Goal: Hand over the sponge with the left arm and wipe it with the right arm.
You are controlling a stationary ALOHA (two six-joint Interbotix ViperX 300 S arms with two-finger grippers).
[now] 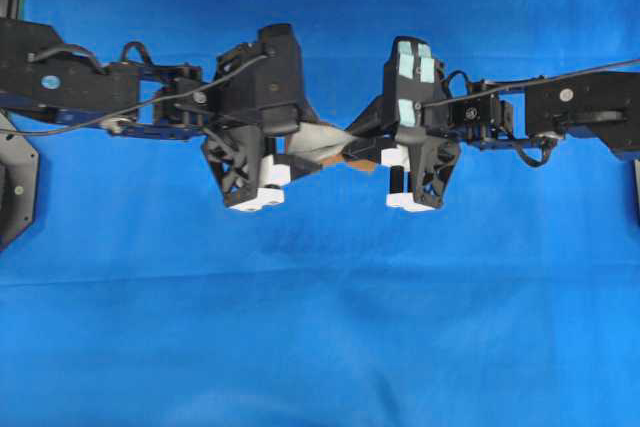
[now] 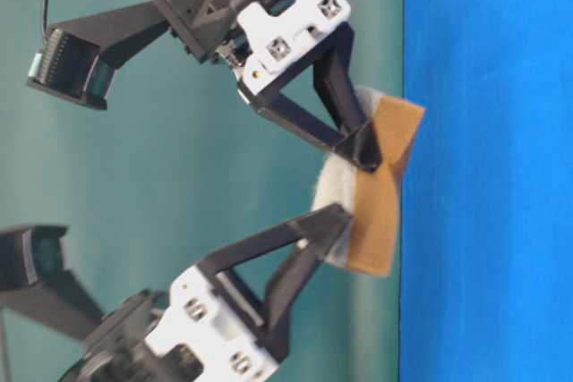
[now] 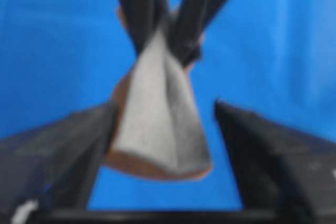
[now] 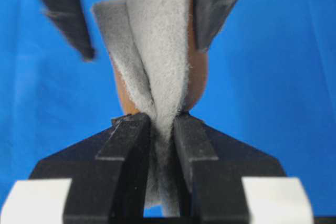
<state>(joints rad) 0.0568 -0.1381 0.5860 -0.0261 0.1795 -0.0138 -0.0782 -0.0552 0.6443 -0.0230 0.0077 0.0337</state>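
The sponge (image 1: 330, 142) hangs in the air between the two grippers, its grey-white fuzzy face folded over the orange-tan layer (image 2: 374, 221). My right gripper (image 4: 163, 121), with the teal patches (image 1: 415, 67), is shut on one end of the sponge (image 4: 157, 40) and pinches it flat. My left gripper (image 3: 165, 106) is open. Its fingers straddle the other end of the sponge (image 3: 157, 124); the left finger (image 3: 79, 145) lies against the sponge's edge, the right one stands apart. In the overhead view the left gripper (image 1: 320, 150) and the right gripper (image 1: 358, 149) face each other tip to tip.
A blue cloth (image 1: 320, 327) covers the table below the arms. A black mount (image 1: 15, 187) stands at the left edge. A teal wall (image 2: 179, 176) shows behind the grippers in the table-level view.
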